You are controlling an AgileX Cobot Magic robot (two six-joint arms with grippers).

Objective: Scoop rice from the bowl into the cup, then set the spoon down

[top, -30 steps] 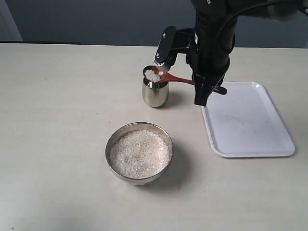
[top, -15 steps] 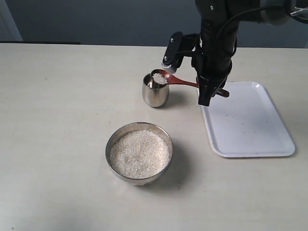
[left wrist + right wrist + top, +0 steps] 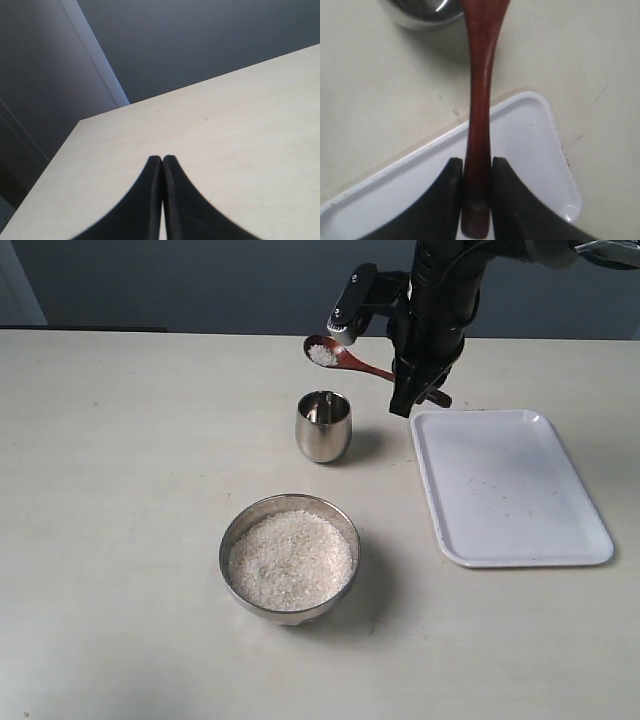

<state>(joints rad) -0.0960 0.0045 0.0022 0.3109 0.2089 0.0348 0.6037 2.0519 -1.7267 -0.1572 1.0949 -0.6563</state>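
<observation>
Seen from outside, our right gripper (image 3: 418,395) holds the spoon (image 3: 350,362), rice (image 3: 321,354) in its scoop, seemingly behind the cup (image 3: 323,427), well apart from the bowl (image 3: 226,545). Our left gripper (image 3: 162,167) has its jaws together, holding nothing. At our right wrist, jaws clamp the handle, which points toward the cup (image 3: 420,10).

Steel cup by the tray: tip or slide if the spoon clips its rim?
Probably tippy: the cup is taller than wide, narrowing toward a rounded base. Polished steel on the smooth table likely slides easily. Looks mostly empty, so probably light.
</observation>
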